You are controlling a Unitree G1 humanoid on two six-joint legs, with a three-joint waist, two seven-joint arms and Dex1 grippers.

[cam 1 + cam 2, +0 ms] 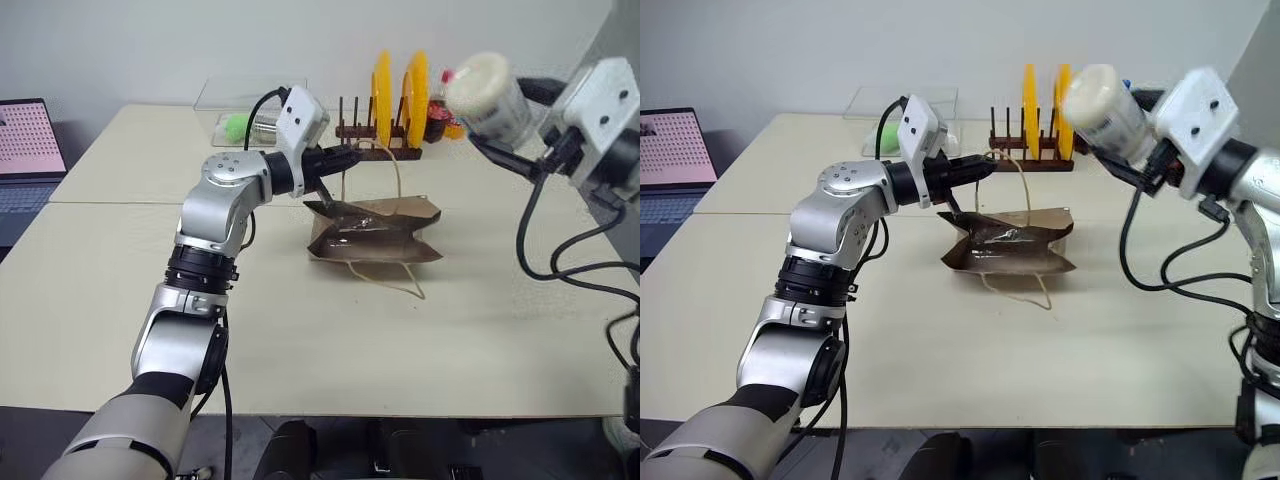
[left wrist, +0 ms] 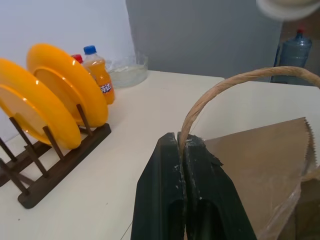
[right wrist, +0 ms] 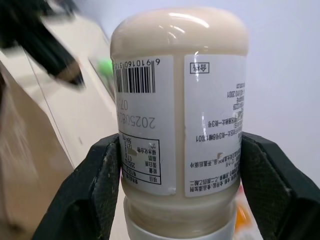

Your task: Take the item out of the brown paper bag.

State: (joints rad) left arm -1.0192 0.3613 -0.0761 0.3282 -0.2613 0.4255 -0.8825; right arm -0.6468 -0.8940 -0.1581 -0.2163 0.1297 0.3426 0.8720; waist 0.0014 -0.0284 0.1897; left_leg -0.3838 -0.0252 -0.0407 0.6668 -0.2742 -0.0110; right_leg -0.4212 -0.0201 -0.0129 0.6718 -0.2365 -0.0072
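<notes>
1. The right hand [image 3: 180, 170] grips the item [image 3: 180, 100], a whitish bottle with a white printed label and barcode, one black finger pressed on each side of its body.
2. In the head views the bottle [image 1: 1102, 112] is held up in the air on the right side of the scene, well above the desk [image 1: 940, 340] and clear of the brown paper bag [image 1: 1012, 240]. It is tilted, its rounded end pointing up and to the left.
3. The left hand [image 2: 183, 150] is closed on one twisted-paper handle [image 2: 235, 80] of the bag, the two fingers pinched together around the cord well above the bag's top edge.
4. That handle [image 1: 1023, 180] arches up from the bag, drawn taut by the left hand [image 1: 985, 168].
5. The bag lies crumpled and slumped on the middle of the cream desk, with a clear plastic film showing at its mouth. Its second handle [image 1: 1025, 290] loops loose on the desk on the near side.
6. Behind the bag, at the far edge, a dark wooden dish rack [image 2: 55, 165] holds two yellow plates [image 2: 65, 85] standing upright.
7. Just beyond the rack stands an orange soda bottle [image 2: 97, 70] with a blue cap.
8. A clear plastic container [image 1: 250, 100] with something green in it sits far left of the rack.
9. A laptop [image 1: 25, 150] stands open at the far left.
</notes>
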